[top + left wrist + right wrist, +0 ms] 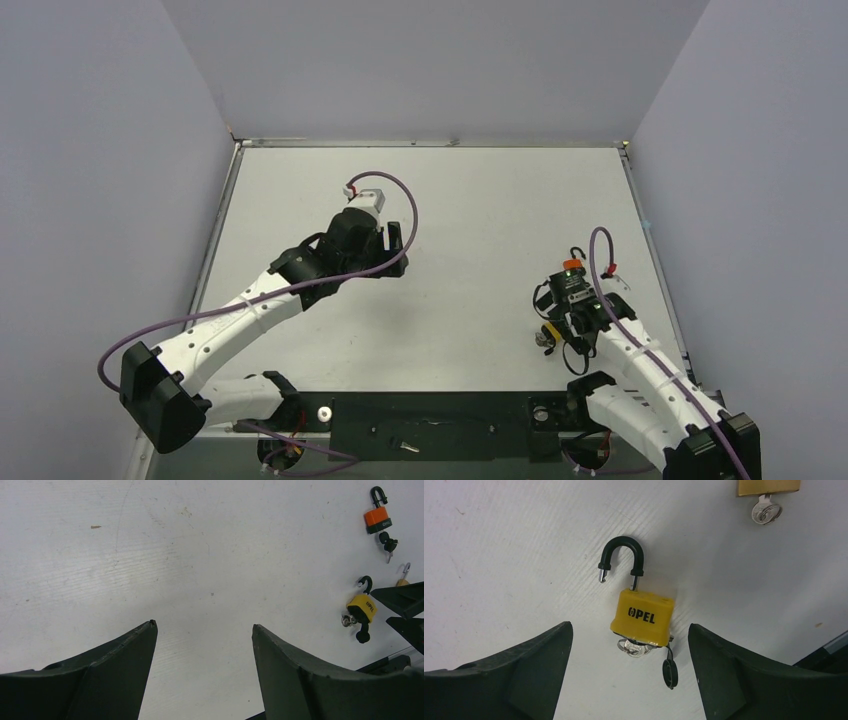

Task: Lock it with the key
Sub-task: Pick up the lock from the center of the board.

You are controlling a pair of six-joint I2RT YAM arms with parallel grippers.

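Right pincer (630,624) spread wide, holding nothing. Just ahead, between its fingers (524,670): yellow padlock (642,617), black hoop (621,547) open. Key (634,647) stuck in padlock's bottom, on the pincer's side, not grabbed yet. Left pincer (204,624) wide too, far off over tabletop (150,555). Locking all left to do.

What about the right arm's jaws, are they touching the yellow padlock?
Apart. The right wrist view shows bare table on both sides between the yellow padlock and the open right jaws straddling it.
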